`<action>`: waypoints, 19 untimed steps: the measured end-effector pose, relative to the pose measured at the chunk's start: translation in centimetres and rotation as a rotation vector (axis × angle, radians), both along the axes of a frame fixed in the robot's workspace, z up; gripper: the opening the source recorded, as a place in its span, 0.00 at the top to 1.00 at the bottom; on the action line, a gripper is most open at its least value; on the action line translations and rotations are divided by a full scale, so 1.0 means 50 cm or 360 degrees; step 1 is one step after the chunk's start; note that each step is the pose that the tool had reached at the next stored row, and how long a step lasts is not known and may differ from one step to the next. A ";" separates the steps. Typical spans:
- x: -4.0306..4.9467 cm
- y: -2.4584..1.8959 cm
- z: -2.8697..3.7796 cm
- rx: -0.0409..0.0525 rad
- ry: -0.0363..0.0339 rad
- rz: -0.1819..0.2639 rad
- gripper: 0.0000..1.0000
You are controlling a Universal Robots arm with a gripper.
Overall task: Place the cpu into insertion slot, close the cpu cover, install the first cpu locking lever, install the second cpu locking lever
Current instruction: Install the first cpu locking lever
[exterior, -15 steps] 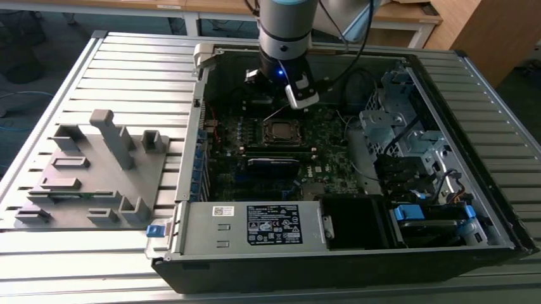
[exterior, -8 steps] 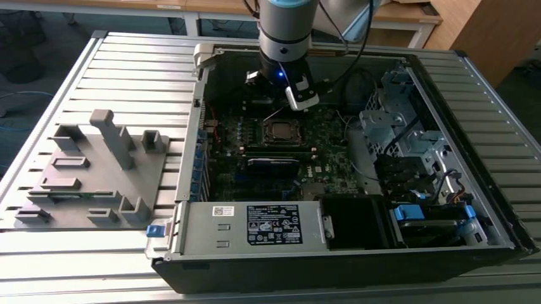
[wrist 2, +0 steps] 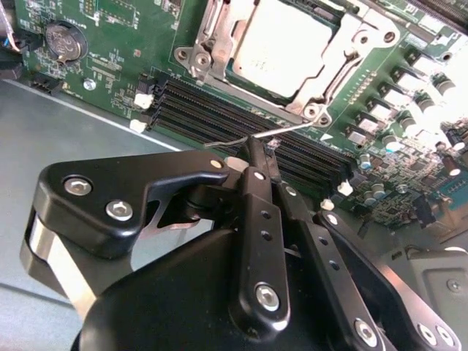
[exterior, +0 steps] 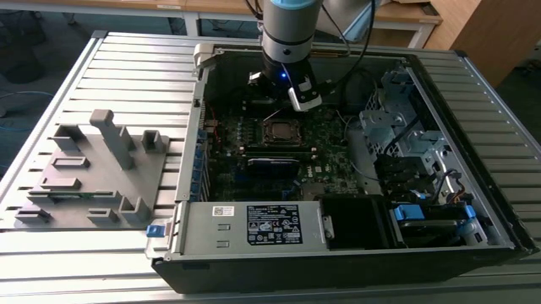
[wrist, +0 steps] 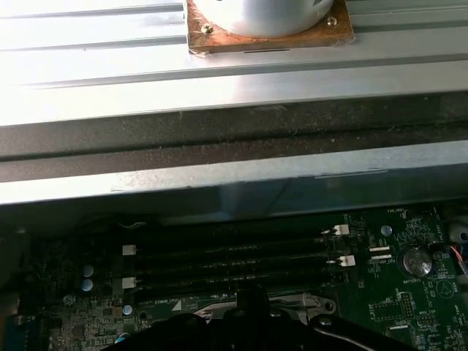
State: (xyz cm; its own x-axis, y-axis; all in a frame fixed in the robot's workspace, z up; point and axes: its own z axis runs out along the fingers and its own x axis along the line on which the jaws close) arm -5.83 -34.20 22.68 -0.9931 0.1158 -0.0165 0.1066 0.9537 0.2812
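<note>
tool (wrist 2: pixel 252 150) shut against the thin locking lever (wrist 2: pixel 223 142) beside the seated cpu (wrist 2: pixel 281 44).

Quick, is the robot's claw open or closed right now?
Gripper: fingers closed, tips against the thin locking lever; whether they pinch it cannot be told.

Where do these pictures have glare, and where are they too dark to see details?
In the second wrist view, glare washes out the square silver-grey metal cpu; in the first wrist view, the ribbed silvery metal table is bleached white, while the green circuit board lies in shade; in the exterior view, the inside of the open dark metal computer case is dim.
</note>
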 end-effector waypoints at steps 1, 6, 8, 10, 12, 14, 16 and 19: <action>0.000 0.0000 0.000 0.0000 0.0000 0.0000 0.90; 0.000 0.0001 -0.005 0.0000 -0.0001 0.0000 0.90; 0.000 0.0001 -0.009 0.0000 -0.0001 0.0000 0.90; 0.000 0.0001 -0.012 0.0000 -0.0002 0.0000 0.90; 0.002 0.0002 -0.014 0.0000 -0.0002 0.0000 0.90; 0.006 0.0003 -0.016 -0.0001 -0.0002 0.0000 0.90; 0.011 0.0003 -0.018 -0.0002 -0.0002 0.0000 0.90; 0.016 0.0003 -0.021 -0.0002 -0.0002 0.0000 0.90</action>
